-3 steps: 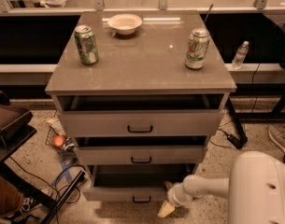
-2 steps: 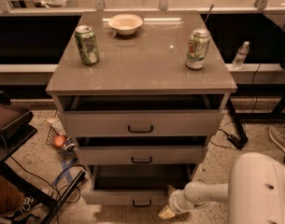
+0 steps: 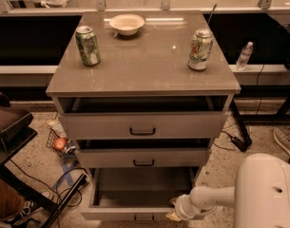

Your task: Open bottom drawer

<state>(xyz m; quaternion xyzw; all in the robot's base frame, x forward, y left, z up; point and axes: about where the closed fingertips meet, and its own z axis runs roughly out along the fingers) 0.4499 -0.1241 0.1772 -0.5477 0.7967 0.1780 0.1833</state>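
At the cabinet's five o'clock, the gripper (image 3: 173, 213) touches the pulled-out bottom drawer (image 3: 117, 214); its grasp cannot be told.

The bottom drawer (image 3: 135, 196) has slid further out; end effector (image 3: 173, 216) lower at its front.

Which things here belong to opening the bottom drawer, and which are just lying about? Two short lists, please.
Job: bottom drawer, pulled out; gripper, at that drawer's front edge.

Lying about: green can and pale can on the cabinet top; bowl further back; water bottle beside the cabinet.
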